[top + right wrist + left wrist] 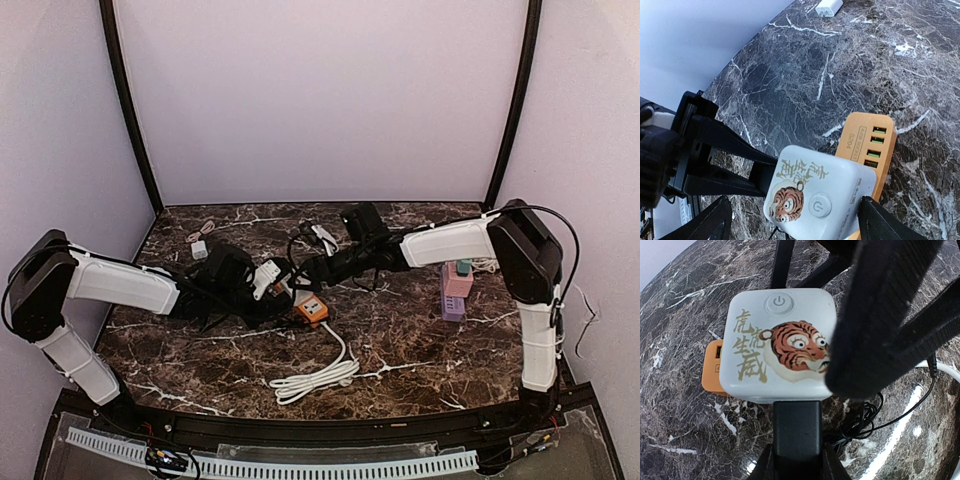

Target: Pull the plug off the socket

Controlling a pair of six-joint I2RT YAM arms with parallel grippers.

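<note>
Left wrist view is showing the left gripper (797, 462) pinching the black plug (796, 427), which is sitting in the near side of the white tiger-printed socket (777, 345). Beyond, the right gripper (796, 202) is straddling the socket with fingers spread, beside the orange USB block (865, 145).

One white cube (777, 347), one black plug (796, 427), one orange strip (865, 135).

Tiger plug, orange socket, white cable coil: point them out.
tiger plug (777, 347), left wrist view, printed top face
orange socket (862, 135), right wrist view, top face beside ports
white cable coil (312, 381), top external view, middle strands
</note>
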